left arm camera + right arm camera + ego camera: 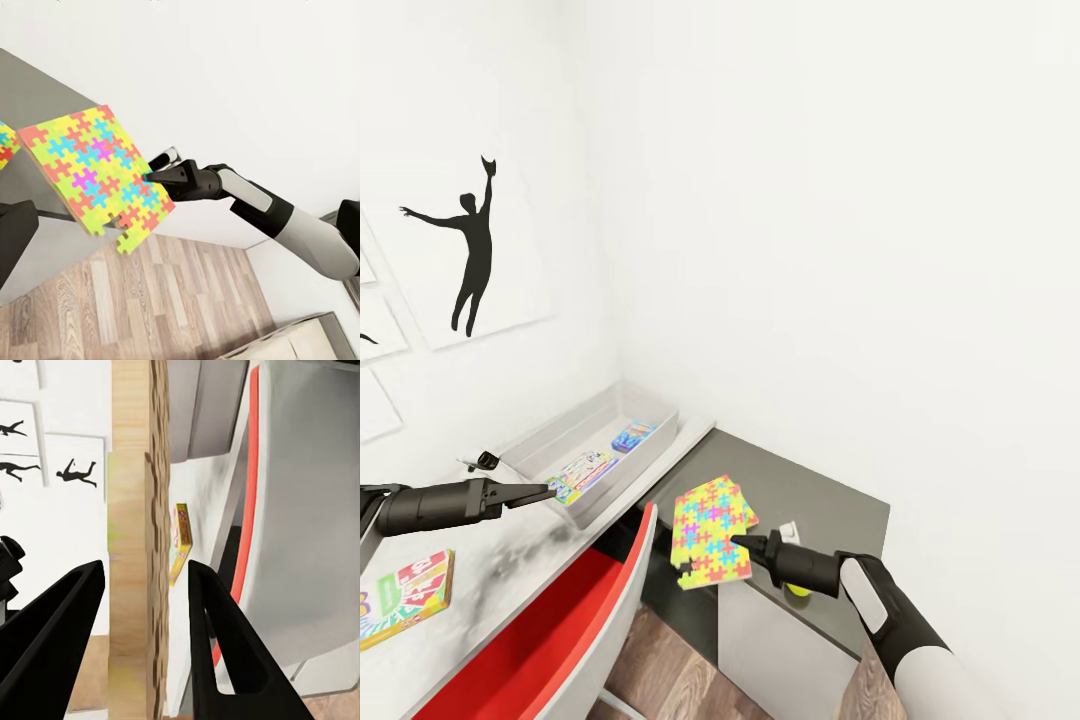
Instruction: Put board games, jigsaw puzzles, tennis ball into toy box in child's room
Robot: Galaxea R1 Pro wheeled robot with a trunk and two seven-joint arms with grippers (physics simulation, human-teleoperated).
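Right tool clamped on a puzzle by its edge, held upright in the air between surface and cabinet. Left tool over the bin's near end, jaw state impossible to tell. Inside the bin two toys; on the surface nearer, a game.

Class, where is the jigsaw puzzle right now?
In the head view, the jigsaw puzzle is held upright in the right gripper, in the air right of the red chair, above the dark cabinet.
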